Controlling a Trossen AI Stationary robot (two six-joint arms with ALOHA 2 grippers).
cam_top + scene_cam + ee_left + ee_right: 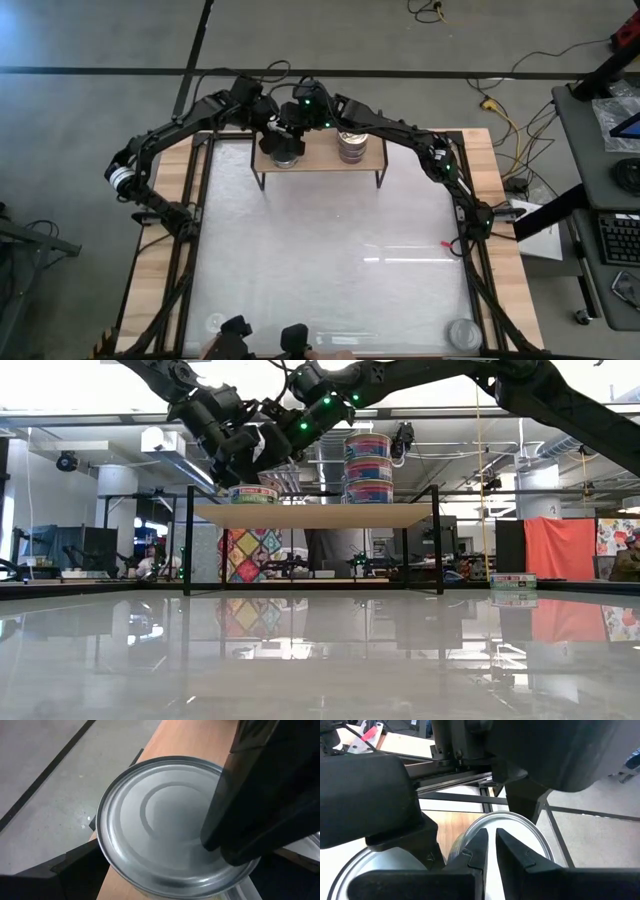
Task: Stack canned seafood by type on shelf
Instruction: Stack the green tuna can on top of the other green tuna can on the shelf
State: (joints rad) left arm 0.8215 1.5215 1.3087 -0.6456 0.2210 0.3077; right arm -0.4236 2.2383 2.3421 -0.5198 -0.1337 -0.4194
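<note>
A light-wood shelf (320, 164) (310, 515) stands at the table's far edge. At its left end sits one silver-lidded can (287, 152) (252, 493) (160, 820), bottom on the board. Three cans are stacked at its right end (352, 146) (368, 465). My left gripper (272, 128) (238, 450) hangs open over the single can; one finger (75, 870) shows beside its rim, and the other is hidden by the right arm. My right gripper (298, 125) (490, 847) is shut, its tips on that can's lid. My left gripper: I cannot tell whether its fingers touch the can's wall. My right gripper sets its shut fingertips (216, 842) on the can's lid (192, 847), off centre toward one rim. It comes slanting down from the table's right side. The can stays flat on the shelf.
One loose can (462, 333) (513, 582) lies near the table's near right corner. Two dark objects (262, 340) sit at the near edge. The white tabletop (330, 250) stretches between shelf and near edge. The shelf's black legs (188, 540) stand on it.
</note>
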